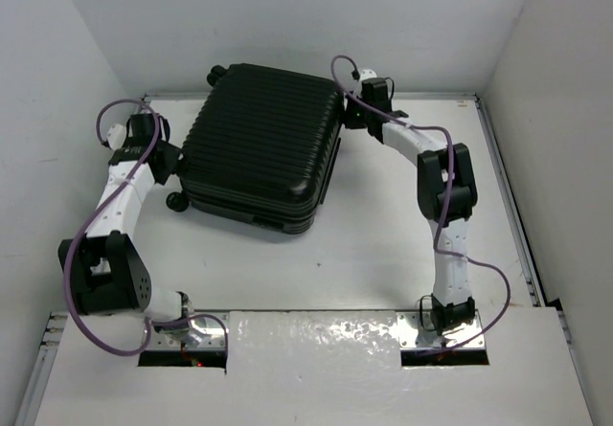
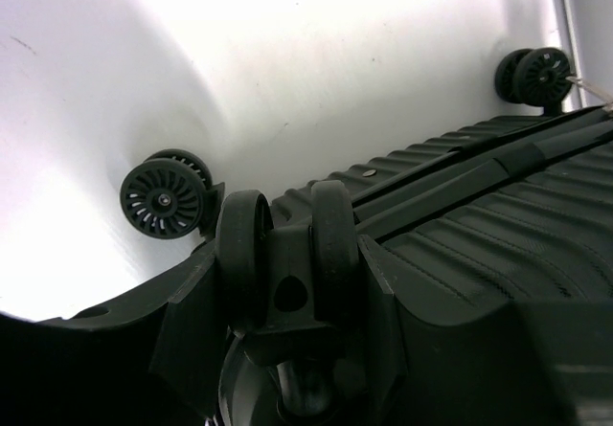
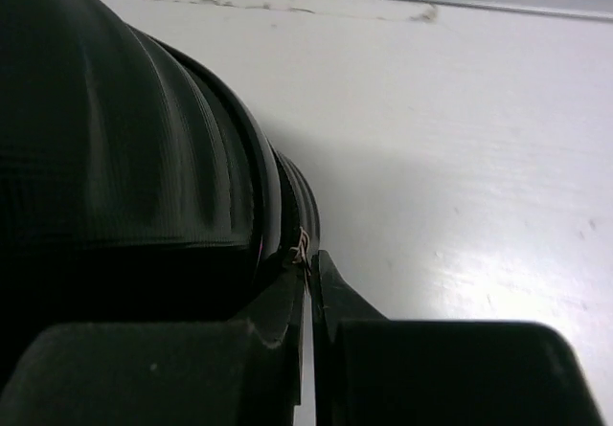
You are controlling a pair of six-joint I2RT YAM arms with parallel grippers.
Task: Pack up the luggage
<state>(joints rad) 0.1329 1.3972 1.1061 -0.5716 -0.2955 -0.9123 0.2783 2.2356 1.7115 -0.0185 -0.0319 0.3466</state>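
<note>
Pincer on left arm (image 2: 292, 258) is part-closed, clamping a twin caster wheel (image 2: 330, 235) on the left end of the black ribbed suitcase (image 1: 263, 139). Right pincer (image 3: 308, 263) is fully closed, tips together at the shell seam on the far-right edge. Suitcase lies flat and closed on the white worktop (image 1: 383, 254), between both arms.

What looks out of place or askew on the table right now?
Only the luggage: it lies flat and closed, turned at a slant to the table edges rather than square. No spill or damage shows.
</note>
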